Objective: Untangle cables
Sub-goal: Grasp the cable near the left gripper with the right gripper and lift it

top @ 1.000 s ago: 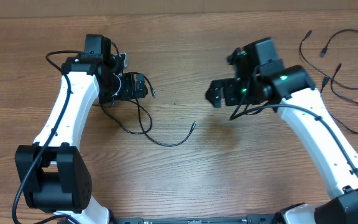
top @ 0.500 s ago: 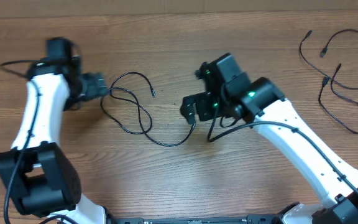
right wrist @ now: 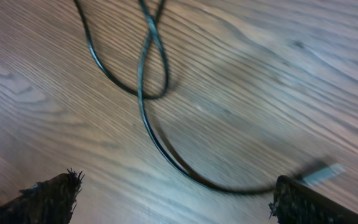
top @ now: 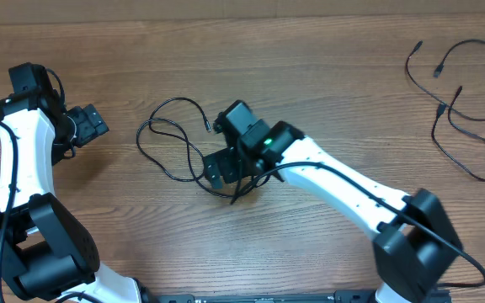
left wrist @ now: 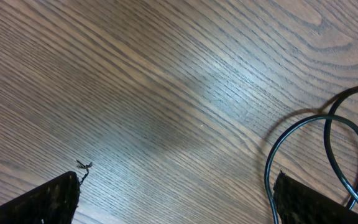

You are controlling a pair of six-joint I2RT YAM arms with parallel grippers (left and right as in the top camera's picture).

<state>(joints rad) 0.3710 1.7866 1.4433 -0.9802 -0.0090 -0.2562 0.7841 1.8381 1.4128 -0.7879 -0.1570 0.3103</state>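
Roughly halfway, imo. Thin black cords with small plugs (top: 457, 109) lie far right of right gripper (top: 217, 168), look mostly separated. Thin black looped cable (top: 171, 139) right beneath it, crossing itself, needs sorting. Right gripper wide open, empty. Left gripper (top: 87, 124), far left of it, also open, empty.

Table (top: 141, 244): brown wood with long wavy lines in it.
Light: a soft bright patch shines on the wood.
Strip (top: 226, 5): paler tan, along the table's far edge.

The left gripper (top: 98, 124) and right gripper (top: 214, 171) gape wide
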